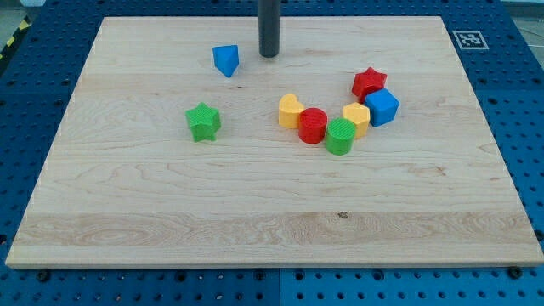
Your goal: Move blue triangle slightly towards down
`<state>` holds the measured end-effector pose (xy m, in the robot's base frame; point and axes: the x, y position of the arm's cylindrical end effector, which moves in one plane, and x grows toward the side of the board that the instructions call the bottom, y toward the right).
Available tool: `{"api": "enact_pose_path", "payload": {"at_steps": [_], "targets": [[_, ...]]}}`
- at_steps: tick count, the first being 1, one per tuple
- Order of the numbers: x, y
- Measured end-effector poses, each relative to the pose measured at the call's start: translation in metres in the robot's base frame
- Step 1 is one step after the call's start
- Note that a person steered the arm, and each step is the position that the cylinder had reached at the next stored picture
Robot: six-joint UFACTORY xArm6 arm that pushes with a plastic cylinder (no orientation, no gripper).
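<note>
One blue triangle [225, 60] sits near the surface's top edge, left of centre, clear of every other block. My tip [269, 55] stands just beside it on the view's right, a narrow gap of bare wood between them, not touching. The rod is a plain dark cylinder dropping in from the view's top; it carries no gripper, so there is nothing on it to read as wide, narrow or holding.

Green star [203, 121] lies below the triangle, toward the surface's left edge, alone and well apart from the rest.

Six blocks cluster right of centre in a loose arc. Yellow block [291, 110] at the arc's left end, touching the red cylinder [313, 125]. Green cylinder [340, 136] is lowest, pressed against a second yellow block [357, 118]. Blue cube [382, 107] is just beside that, and the red star [369, 83] is at the arc's top, touching the cube.

Wooden surface [170, 221] rests on a blue pegboard [527, 102]. A printed marker [467, 38] is beyond the top right corner.
</note>
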<state>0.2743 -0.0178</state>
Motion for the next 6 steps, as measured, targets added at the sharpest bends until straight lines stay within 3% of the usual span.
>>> {"api": "enact_pose_path", "payload": {"at_steps": [2,6], "targets": [[-0.003,-0.075],[0.027,-0.057]]}}
